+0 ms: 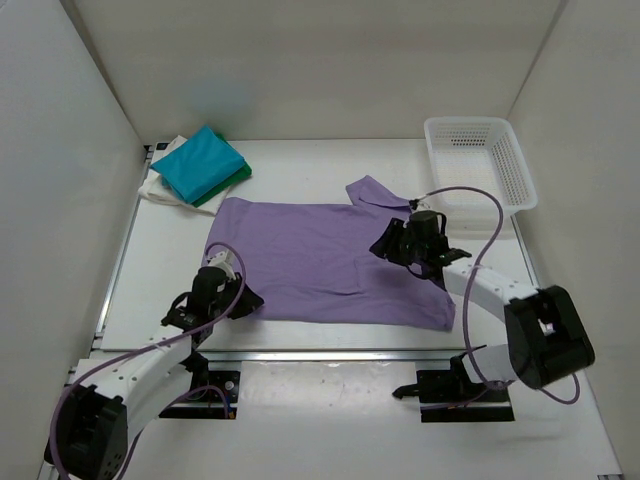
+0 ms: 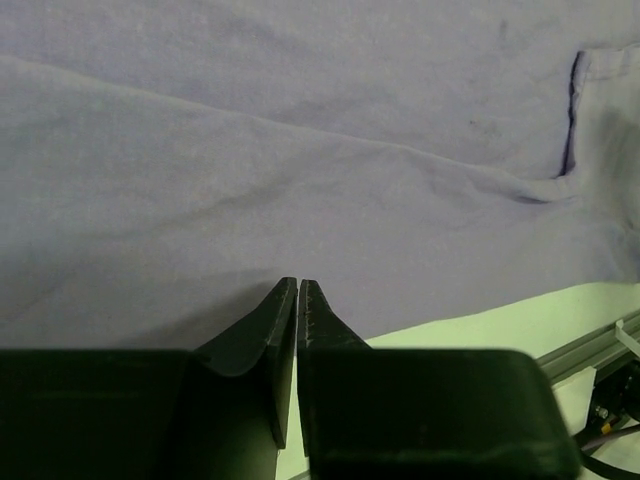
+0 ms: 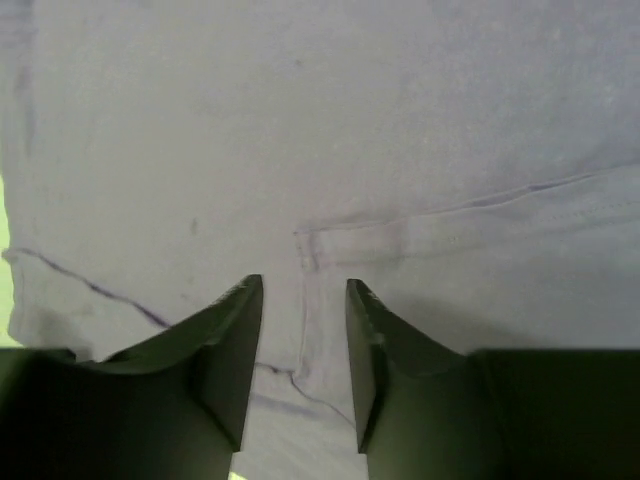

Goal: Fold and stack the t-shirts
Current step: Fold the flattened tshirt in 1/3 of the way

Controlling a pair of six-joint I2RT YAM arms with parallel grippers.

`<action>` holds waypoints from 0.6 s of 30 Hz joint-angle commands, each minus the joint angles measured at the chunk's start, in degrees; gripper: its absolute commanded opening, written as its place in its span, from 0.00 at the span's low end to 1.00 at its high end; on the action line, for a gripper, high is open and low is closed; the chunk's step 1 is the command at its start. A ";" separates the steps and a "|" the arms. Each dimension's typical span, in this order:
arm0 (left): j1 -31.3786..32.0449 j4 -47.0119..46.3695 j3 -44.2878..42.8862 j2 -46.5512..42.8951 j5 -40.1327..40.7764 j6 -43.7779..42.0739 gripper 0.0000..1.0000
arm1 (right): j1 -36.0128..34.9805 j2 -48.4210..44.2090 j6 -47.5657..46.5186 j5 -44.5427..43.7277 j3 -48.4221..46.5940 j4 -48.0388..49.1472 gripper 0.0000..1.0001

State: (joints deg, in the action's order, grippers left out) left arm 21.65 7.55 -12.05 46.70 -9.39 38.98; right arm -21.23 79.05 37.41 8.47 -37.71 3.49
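Note:
A lavender t-shirt lies in the middle of the table with its near side folded in. Folded teal, dark green and white t-shirts are stacked at the back left. My left gripper is at the shirt's near-left corner. In the left wrist view its jaws are shut just over the shirt's near edge, with no cloth seen between them. My right gripper hovers over the shirt's right side. In the right wrist view it is open, straddling a sleeve seam.
A white plastic lattice basket stands at the back right. White walls close in the table on the left, back and right. A metal rail runs along the table's near edge.

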 commanded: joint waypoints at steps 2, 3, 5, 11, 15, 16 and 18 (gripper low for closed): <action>-0.20 4.65 -2.18 -1.43 2.96 -1.89 0.17 | -2.04 -12.30 -2.34 -2.04 5.80 -2.25 0.24; -0.64 5.36 -2.62 -2.22 2.88 -2.41 0.20 | -2.67 -13.82 -2.34 -3.18 8.51 -2.86 0.13; -1.35 8.77 -3.50 -3.71 5.16 -3.56 0.25 | -7.57 -19.51 -1.38 -5.30 12.04 -6.01 0.00; 3.31 16.35 -9.39 -3.20 8.34 -6.55 0.39 | -19.70 -21.75 -1.98 -8.29 15.22 -12.08 0.13; 9.45 13.72 -8.34 2.52 9.21 -4.88 0.37 | -26.22 -17.35 -4.01 -14.00 11.00 -14.56 0.27; 9.72 11.46 -7.03 2.70 8.34 -4.10 0.35 | -26.92 -15.26 -4.44 -14.44 9.26 -13.95 0.24; 9.38 8.28 -6.50 3.40 8.24 -3.48 0.31 | -26.76 -12.52 -5.50 -14.19 7.93 -12.72 0.14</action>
State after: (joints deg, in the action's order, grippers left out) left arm 30.72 19.05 -19.53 49.87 -1.91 34.52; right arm -47.68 64.29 34.09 -2.13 -26.20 -10.72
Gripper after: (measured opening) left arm 0.333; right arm 0.165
